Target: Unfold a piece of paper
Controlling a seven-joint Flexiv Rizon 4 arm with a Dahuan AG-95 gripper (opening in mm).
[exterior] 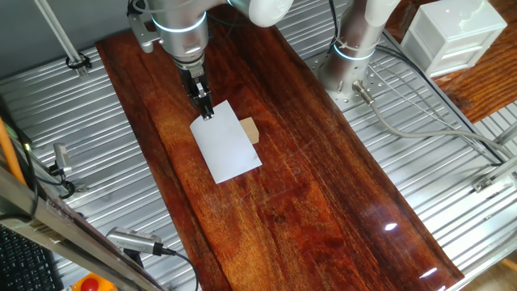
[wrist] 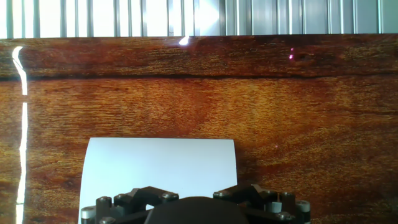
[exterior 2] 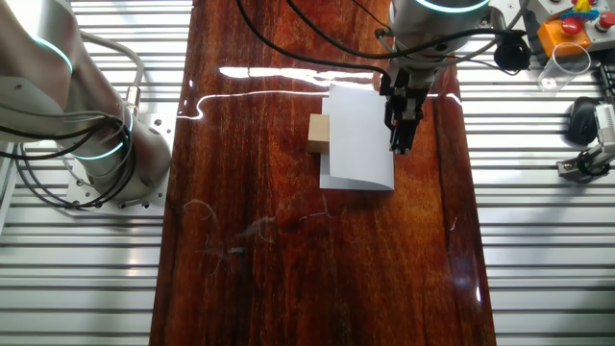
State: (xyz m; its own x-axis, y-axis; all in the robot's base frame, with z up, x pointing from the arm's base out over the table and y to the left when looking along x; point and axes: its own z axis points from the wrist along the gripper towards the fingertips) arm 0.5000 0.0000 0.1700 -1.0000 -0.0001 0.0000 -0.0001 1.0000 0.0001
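The piece of paper (exterior: 229, 145) is a white folded sheet on the dark wooden table (exterior: 323, 186). In the other fixed view the paper (exterior 2: 357, 139) has its top flap raised a little, with the lower layer showing along its left and bottom edges. My gripper (exterior: 207, 113) points down at the flap's edge and is wide open; it stands at the paper's right edge in the other fixed view (exterior 2: 398, 147). A small tan cube (exterior: 250, 130) (exterior 2: 318, 133) touches the opposite side. In the hand view the paper (wrist: 158, 168) lies under the hand; my fingers show at the bottom.
A second arm's base (exterior: 355, 48) (exterior 2: 96, 144) stands on the ribbed metal beside the table. A white box (exterior: 452, 36) sits at the far right. An orange button box (exterior 2: 567, 29) and a clear cup (exterior 2: 557, 62) are off the table's edge, along with cables.
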